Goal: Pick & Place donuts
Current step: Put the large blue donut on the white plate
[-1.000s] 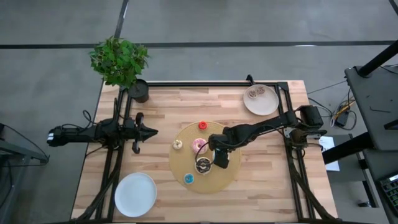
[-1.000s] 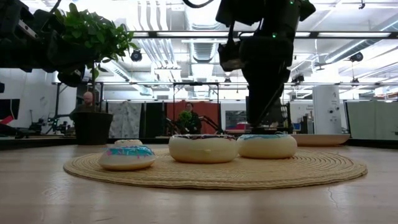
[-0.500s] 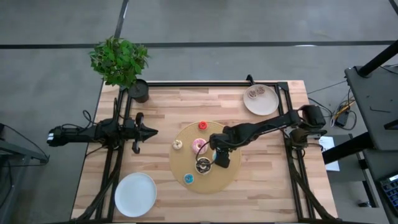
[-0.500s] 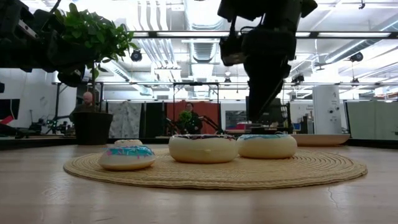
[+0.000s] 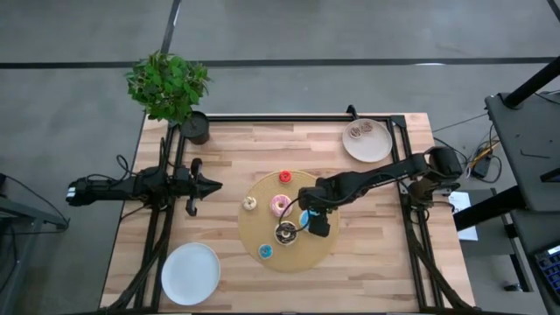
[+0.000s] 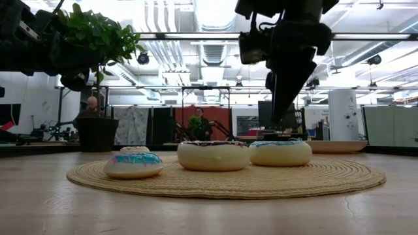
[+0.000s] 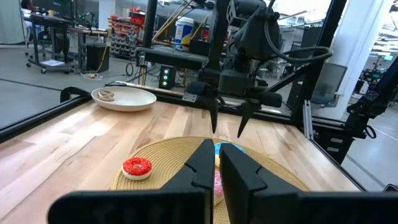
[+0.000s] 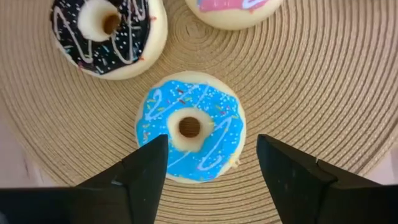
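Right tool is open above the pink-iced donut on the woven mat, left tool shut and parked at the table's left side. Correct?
Not quite. The right tool is open above the blue-iced donut, not the pink one, as the right wrist view shows. It does lie on the woven mat, and the left tool is shut at the table's left side.

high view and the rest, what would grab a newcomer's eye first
The right gripper hangs above the blue-iced donut on the round woven mat mid-table, its fingers open to either side. Beside that donut lie a chocolate donut and a pink one. The left gripper waits shut at the table's left.
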### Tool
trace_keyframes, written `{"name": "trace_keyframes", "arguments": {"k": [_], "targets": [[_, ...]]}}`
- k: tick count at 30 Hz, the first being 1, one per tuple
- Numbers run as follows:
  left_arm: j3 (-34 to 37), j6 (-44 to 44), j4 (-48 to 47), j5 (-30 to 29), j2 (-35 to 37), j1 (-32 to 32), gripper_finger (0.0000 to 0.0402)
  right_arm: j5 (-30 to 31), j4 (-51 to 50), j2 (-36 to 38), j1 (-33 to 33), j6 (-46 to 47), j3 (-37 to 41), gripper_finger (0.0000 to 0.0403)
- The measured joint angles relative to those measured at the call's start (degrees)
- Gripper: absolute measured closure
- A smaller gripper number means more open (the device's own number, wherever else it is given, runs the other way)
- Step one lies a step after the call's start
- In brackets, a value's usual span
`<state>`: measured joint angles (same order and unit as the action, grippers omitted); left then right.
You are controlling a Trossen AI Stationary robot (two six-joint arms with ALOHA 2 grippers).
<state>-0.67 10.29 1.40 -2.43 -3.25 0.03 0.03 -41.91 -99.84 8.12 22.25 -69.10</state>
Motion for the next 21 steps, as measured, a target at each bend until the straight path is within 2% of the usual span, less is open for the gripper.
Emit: {"name": "trace_keyframes", "arguments": {"k": [9, 21], "targets": [[0.0, -0.01, 0.01, 0.01, -0.02, 0.0, 0.0401, -0.04, 0.54, -2.44, -0.06, 0.92, 0.02, 0.014], [0.0, -0.01, 0.01, 0.01, 0.0, 0.0, 0.0401, 0.37, 0.89, -4.66, -0.26, 1.39, 0.02, 0.0147]]}}
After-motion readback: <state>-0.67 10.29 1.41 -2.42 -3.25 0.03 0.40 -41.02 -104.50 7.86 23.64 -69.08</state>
